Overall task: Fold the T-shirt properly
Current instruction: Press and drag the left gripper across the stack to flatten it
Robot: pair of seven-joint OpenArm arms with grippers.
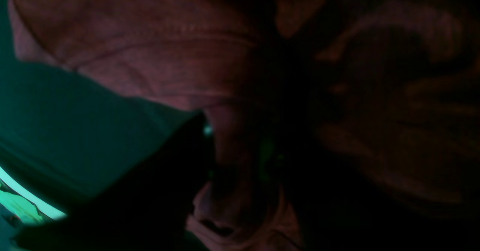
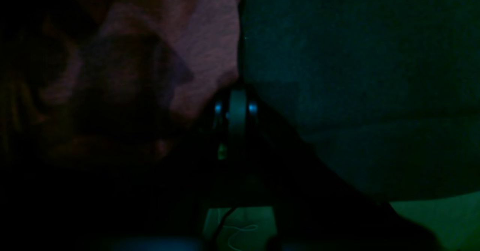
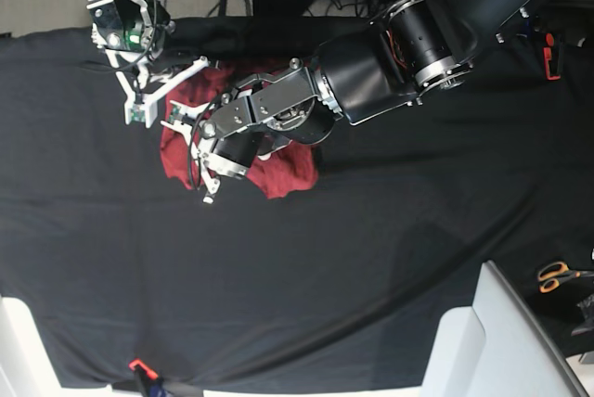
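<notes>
While the T-shirt [image 3: 283, 174] lies bunched, not folded, left gripper [image 3: 193, 123] grip unclear, right gripper [image 3: 148, 91] closed, w/ most work left.

Right wrist view was very dim. The T-shirt [image 2: 195, 44] filled the upper left in bunched folds; the black table cloth [image 2: 356, 93] covered the right. The right gripper [image 2: 236, 110], jaws together, sat at their boundary.

My left arm [image 3: 399, 54] is bulky glossy black with silver rings; my right arm [image 3: 125, 7] is slimmer, black, white-bracketed.
</notes>
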